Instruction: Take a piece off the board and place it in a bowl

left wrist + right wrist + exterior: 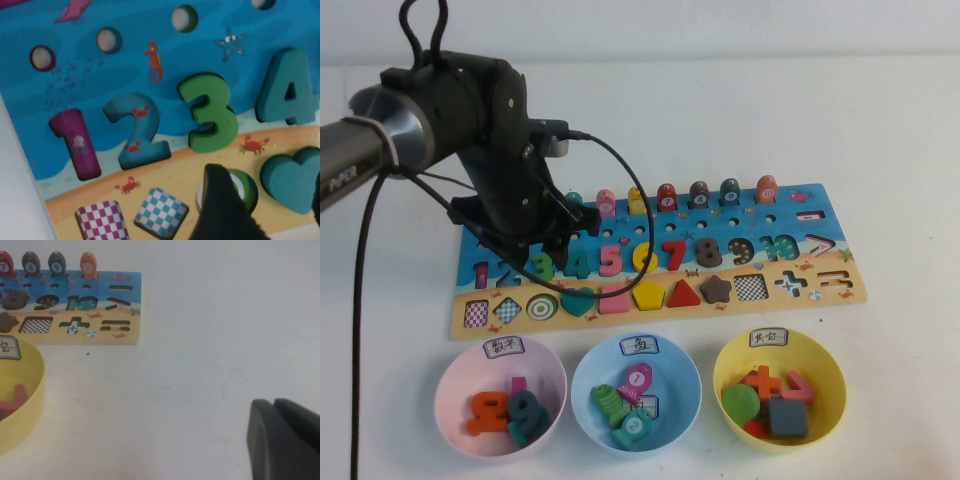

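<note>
While L gripper (pixel 265 210) hovers over green 3 (pixel 207 112) on board (pixel 840 290), jaws apart, R gripper (pixel 285 440) sits w/ jaws together above white tabletop (pixel 200 365).

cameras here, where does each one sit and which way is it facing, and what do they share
High view: raised on the robot's side, angled down at the board and three bowls; the left arm shows, its left gripper over the green 3.
Left wrist view: on the left arm, close above the green 3; one dark fingertip shows.
Right wrist view: on the parked right arm, low over the table, facing the board's end; right gripper shut.
Shared: the board in all three; the yellow bowl in the high and right wrist views.
</note>
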